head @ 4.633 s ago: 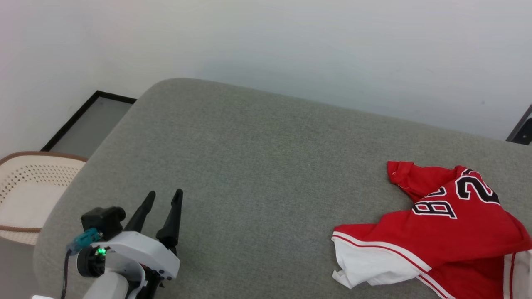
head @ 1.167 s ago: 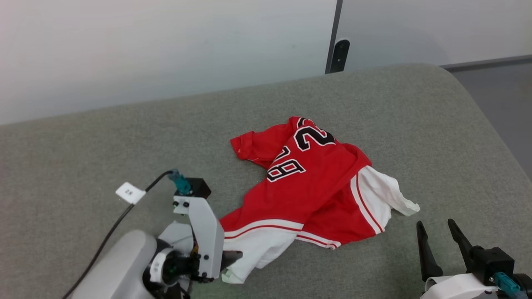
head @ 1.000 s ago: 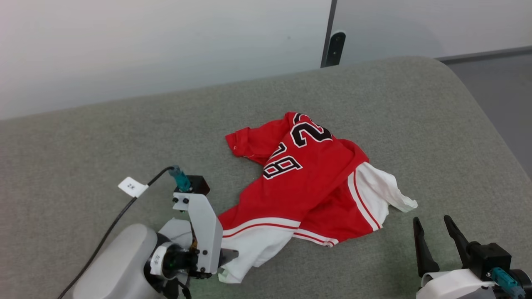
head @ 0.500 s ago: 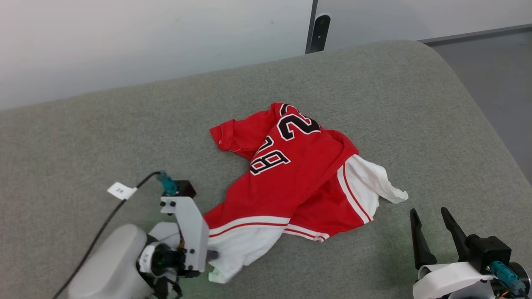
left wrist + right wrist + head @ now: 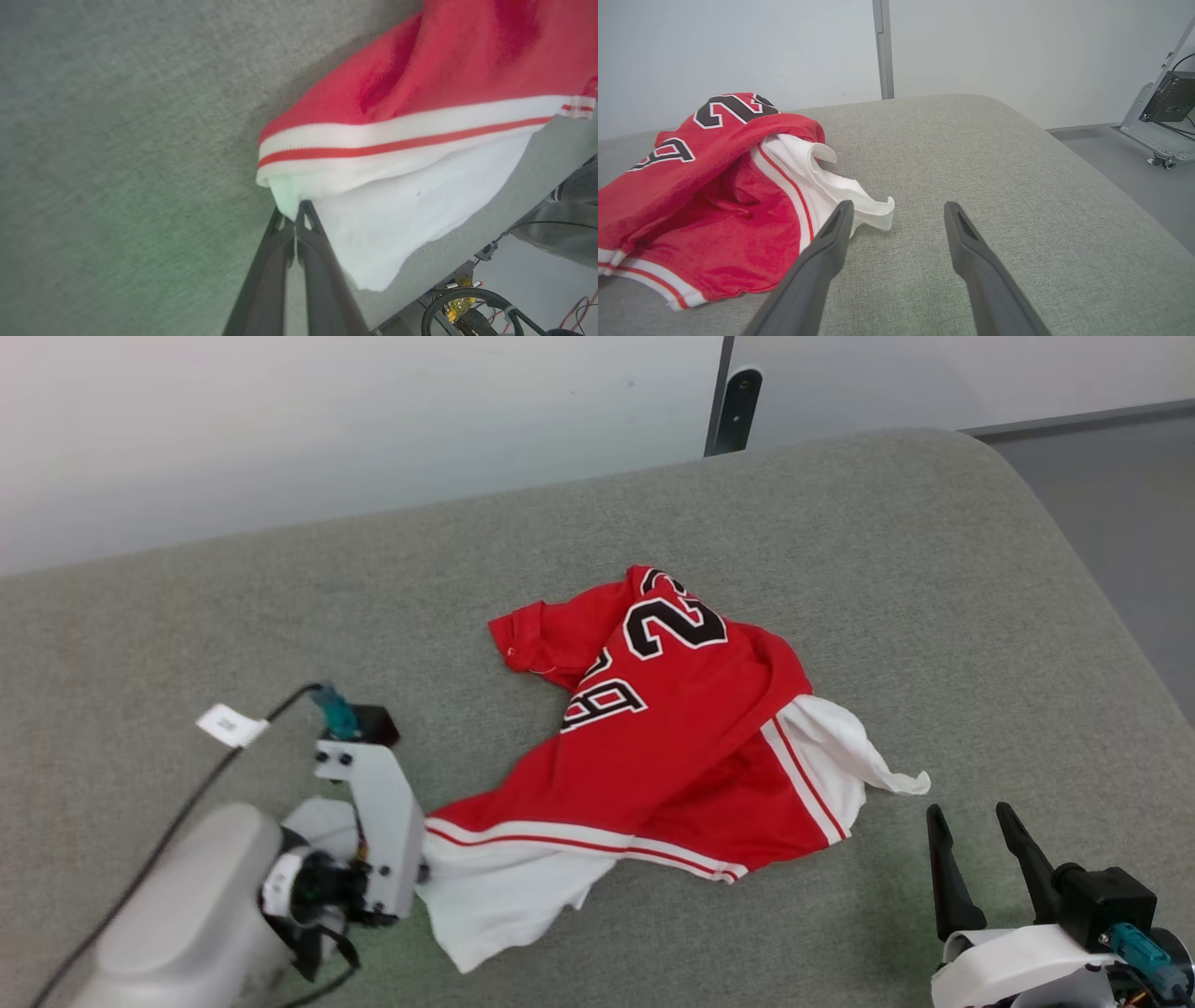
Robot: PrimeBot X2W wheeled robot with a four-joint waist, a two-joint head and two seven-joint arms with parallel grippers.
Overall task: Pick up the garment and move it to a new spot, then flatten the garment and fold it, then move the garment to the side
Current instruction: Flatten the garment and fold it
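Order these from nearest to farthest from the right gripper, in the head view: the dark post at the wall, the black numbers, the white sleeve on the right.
1. The white sleeve: just up and left of the right gripper, not between its fingers.
2. The black numbers: farther back, on the red part of the garment.
3. The dark post: farthest, at the wall behind.

A grey upholstered surface point(image 5: 896, 541) with a fine woven texture spans the head view from the left edge to a rounded corner at the upper right. The garment point(image 5: 681, 747) lies crumpled on it at the centre of the frame. It is red, with black white-outlined numbers facing up. One white sleeve spreads toward the lower centre, another toward the right.
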